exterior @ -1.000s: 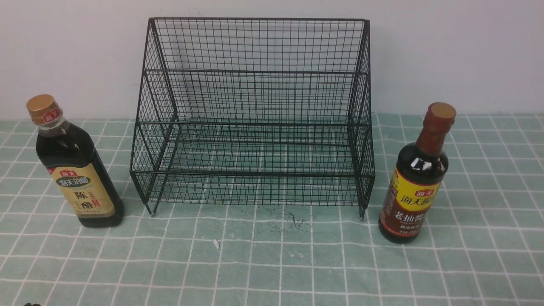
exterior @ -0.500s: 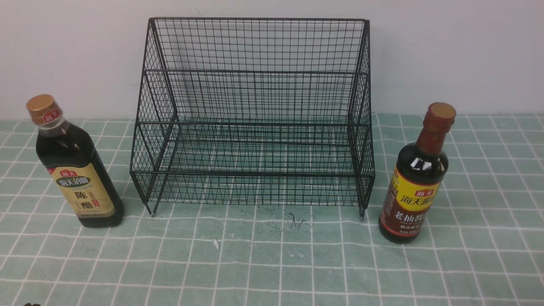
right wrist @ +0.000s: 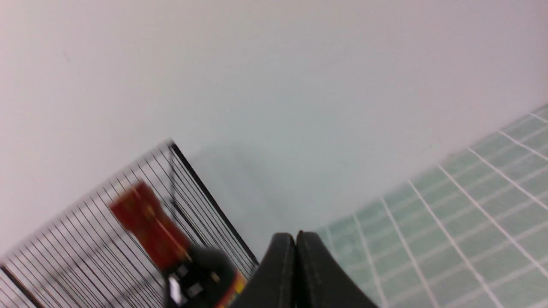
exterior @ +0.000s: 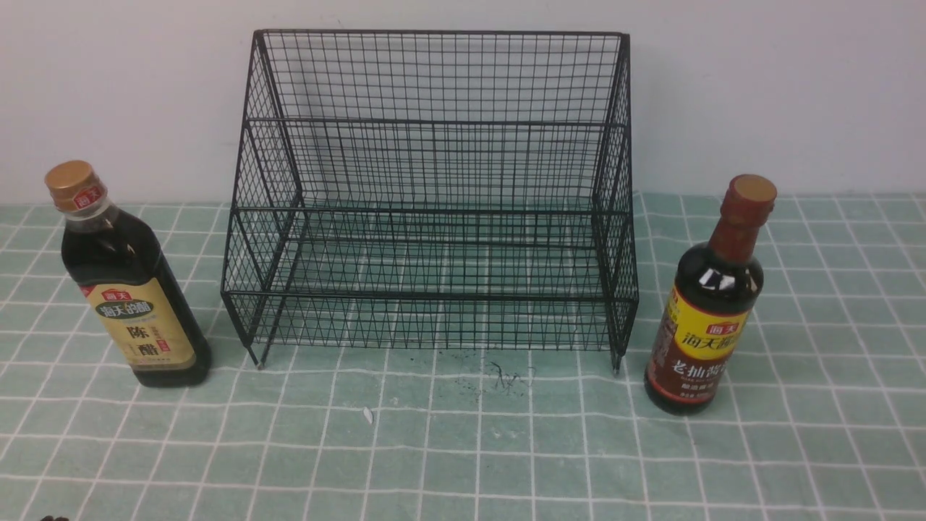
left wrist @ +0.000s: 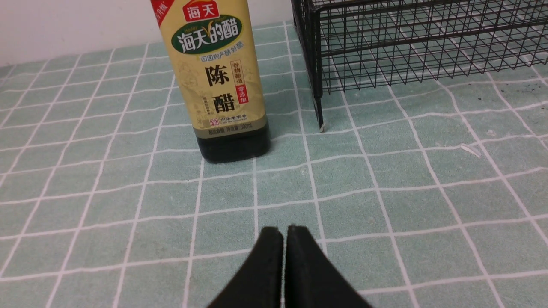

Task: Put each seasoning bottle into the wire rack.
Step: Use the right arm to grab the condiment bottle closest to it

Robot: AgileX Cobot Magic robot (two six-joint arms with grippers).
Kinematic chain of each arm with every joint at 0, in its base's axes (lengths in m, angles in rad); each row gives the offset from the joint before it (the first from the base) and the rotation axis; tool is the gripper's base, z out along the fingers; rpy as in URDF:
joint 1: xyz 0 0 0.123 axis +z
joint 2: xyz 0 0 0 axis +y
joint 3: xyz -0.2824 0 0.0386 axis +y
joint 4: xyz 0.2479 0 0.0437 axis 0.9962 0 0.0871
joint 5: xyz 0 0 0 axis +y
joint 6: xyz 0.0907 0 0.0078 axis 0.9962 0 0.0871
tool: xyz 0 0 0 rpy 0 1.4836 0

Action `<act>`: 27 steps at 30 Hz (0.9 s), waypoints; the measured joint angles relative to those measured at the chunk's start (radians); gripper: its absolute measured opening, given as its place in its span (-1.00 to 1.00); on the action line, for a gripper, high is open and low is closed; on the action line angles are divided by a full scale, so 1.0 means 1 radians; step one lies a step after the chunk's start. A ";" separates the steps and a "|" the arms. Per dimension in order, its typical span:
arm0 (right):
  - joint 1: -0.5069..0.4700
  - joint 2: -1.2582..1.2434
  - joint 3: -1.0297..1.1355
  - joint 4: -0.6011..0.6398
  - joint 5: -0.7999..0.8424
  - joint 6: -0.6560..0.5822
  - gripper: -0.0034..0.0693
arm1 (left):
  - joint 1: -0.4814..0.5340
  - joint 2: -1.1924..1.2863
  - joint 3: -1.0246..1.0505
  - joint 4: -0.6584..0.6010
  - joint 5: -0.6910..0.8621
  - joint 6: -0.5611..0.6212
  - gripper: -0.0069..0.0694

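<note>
A black wire rack [exterior: 434, 202] stands empty at the back middle of the table, against the wall. Left of it stands a dark bottle with a gold cap and beige label [exterior: 130, 289]. To the rack's right, a round dark bottle with a red-brown neck and yellow-and-brown label [exterior: 705, 311] stands upright. My left gripper [left wrist: 284, 231] is shut and empty, low over the cloth, short of the beige-label bottle [left wrist: 218, 72]. In the right wrist view my right gripper [right wrist: 295, 235] is shut and empty, with the red-necked bottle [right wrist: 171, 248] blurred beside it. Neither gripper shows in the front view.
A green cloth with a white grid [exterior: 463, 449] covers the table. A small white scrap [exterior: 367, 414] and dark specks [exterior: 499, 373] lie in front of the rack. A plain white wall [exterior: 759, 87] rises close behind the rack [left wrist: 406, 38].
</note>
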 joint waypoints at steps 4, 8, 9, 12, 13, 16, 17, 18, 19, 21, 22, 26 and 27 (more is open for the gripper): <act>0.000 0.000 0.000 0.057 -0.083 0.010 -0.93 | 0.000 0.000 0.000 0.000 0.000 0.000 -0.83; 0.001 0.000 0.000 0.093 -0.181 0.032 -0.93 | 0.000 0.000 0.000 0.000 0.000 0.000 -0.83; 0.009 0.000 -0.013 0.090 -0.187 0.054 -0.93 | 0.000 0.000 0.000 0.000 0.000 0.000 -0.83; 0.045 0.017 -0.125 -0.020 -0.071 0.059 -0.93 | 0.000 0.000 0.000 0.000 0.000 0.000 -0.83; 0.055 0.037 -0.175 -0.066 -0.023 0.059 -0.93 | 0.000 0.000 0.000 0.000 0.000 0.000 -0.83; 0.118 0.157 -0.364 -0.220 0.170 0.057 -0.93 | 0.000 0.000 0.000 0.000 0.000 0.000 -0.83; 0.153 0.223 -0.443 -0.261 0.262 0.048 -0.93 | 0.000 0.000 0.000 0.000 0.000 0.000 -0.83; 0.185 0.282 -0.507 -0.282 0.344 0.030 -0.93 | 0.000 0.000 0.000 0.000 0.000 0.000 -0.83; 0.213 0.332 -0.556 -0.291 0.413 0.011 -0.93 | 0.000 0.000 0.000 0.000 0.000 0.000 -0.83; 0.262 0.422 -0.638 -0.295 0.514 -0.030 -0.93 | 0.000 0.000 0.000 0.000 0.000 0.000 -0.83; 0.317 0.527 -0.727 -0.295 0.650 -0.075 -0.93 | 0.000 0.000 0.000 0.000 0.000 0.000 -0.83; 0.412 0.724 -0.886 -0.295 0.853 -0.141 -0.93 | 0.000 0.000 0.000 0.000 0.000 0.000 -0.83; 0.435 0.787 -0.938 -0.294 0.870 -0.161 -0.93 | 0.000 0.000 0.000 0.000 0.000 0.000 -0.83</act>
